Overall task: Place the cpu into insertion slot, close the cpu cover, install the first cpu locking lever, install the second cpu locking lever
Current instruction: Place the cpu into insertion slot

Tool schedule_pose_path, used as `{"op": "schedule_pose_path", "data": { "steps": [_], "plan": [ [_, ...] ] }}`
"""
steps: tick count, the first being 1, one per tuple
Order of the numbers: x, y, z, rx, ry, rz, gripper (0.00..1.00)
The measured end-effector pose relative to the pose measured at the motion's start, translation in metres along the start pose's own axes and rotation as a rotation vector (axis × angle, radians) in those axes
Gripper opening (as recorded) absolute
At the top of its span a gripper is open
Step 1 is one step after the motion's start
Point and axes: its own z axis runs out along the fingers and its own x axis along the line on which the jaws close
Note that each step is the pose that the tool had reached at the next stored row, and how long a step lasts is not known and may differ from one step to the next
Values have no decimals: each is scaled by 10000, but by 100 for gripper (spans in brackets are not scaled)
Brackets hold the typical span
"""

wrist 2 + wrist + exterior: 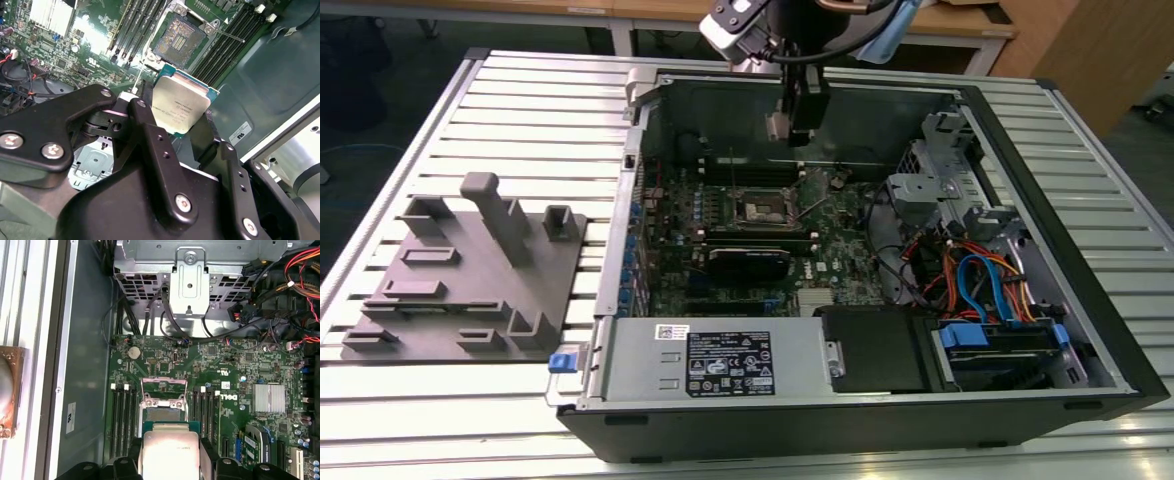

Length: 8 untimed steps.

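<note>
My gripper (798, 118) hangs inside the open computer case, above the motherboard's far part, shut on the cpu (181, 107). The cpu is a small square chip with a silver metal top and a green edge, and black fingers (150, 135) press on two of its opposite sides. In the first wrist view the cpu (171, 452) hovers well above the insertion slot (162, 413). The slot (179, 40) lies open, its dark pin field bare. The cpu cover (164, 386) stands tilted up at the slot's far side. A thin locking lever (227, 34) sticks out beside the slot.
Black memory slots (122, 415) flank the socket on both sides. A grey power supply box (707, 355) fills the case's near edge. A drive cage (947, 185) and coloured cables (974, 275) are on the exterior view's right. A grey fixture (467, 270) stands outside on the slatted table.
</note>
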Motion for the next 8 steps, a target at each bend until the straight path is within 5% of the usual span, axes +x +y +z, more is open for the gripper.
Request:
{"op": "schedule_pose_path", "data": {
  "steps": [8],
  "plan": [
    [-1,-2,26,0,0,0,54]
  ]
}}
